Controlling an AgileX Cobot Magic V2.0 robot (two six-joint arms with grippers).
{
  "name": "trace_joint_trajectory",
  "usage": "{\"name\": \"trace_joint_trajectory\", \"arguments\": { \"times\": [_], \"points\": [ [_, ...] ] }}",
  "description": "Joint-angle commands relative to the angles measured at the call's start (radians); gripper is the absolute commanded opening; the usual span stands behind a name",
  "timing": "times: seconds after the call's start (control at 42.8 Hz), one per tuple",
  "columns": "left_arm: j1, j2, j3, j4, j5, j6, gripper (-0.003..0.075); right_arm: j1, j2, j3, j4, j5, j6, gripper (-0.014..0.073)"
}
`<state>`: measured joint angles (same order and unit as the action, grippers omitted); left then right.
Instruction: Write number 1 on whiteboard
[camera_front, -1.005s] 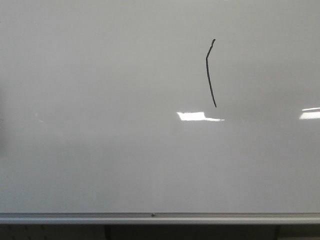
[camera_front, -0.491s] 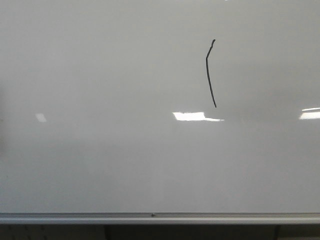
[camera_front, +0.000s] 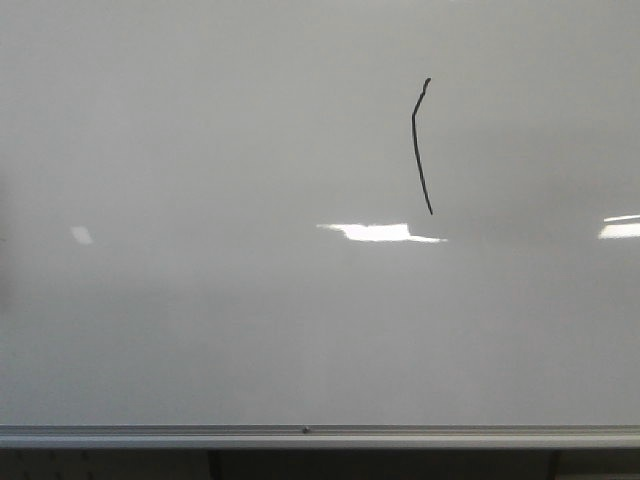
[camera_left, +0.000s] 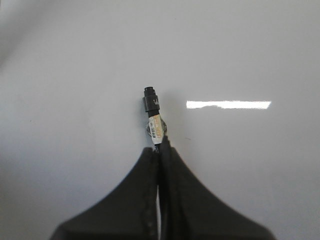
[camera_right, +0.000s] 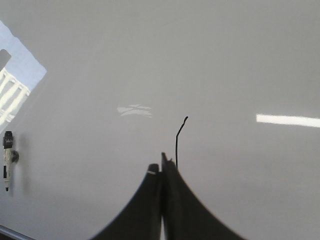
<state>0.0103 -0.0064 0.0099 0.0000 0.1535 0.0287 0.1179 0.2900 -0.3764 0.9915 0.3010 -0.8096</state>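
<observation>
The whiteboard (camera_front: 200, 330) fills the front view, with its silver frame (camera_front: 320, 436) along the bottom. The number 1 (camera_front: 420, 145) is a thin black stroke, bent near its top, at the upper right. Neither gripper shows in the front view. In the right wrist view my right gripper (camera_right: 161, 165) is shut, and the number 1 (camera_right: 178, 140) rises just beyond its fingertips. In the left wrist view my left gripper (camera_left: 160, 146) is shut. A black-capped marker (camera_left: 152, 112) stands just beyond its tips, with its lower part hidden behind them.
A marker with a black cap (camera_right: 7, 160) hangs on the board at the far left of the right wrist view. Bright rectangular light reflections (camera_front: 380, 232) lie below the stroke and at the right edge (camera_front: 620, 228). A dark strip runs under the frame.
The bright reflection below the stroke has stretched to the left. The stroke itself looks the same.
</observation>
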Motion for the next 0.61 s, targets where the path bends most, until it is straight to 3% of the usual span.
{"name": "trace_joint_trajectory", "arguments": {
  "times": [0.0, 0.584],
  "points": [
    [0.000, -0.018, 0.023, 0.000, -0.072, -0.009, -0.0020, -0.006, 0.007, -0.026, 0.023, -0.042, -0.003, -0.0059],
    [0.000, -0.018, 0.023, 0.000, -0.072, -0.009, -0.0020, -0.006, 0.007, -0.026, 0.011, -0.066, -0.003, -0.0059]
  ]
}}
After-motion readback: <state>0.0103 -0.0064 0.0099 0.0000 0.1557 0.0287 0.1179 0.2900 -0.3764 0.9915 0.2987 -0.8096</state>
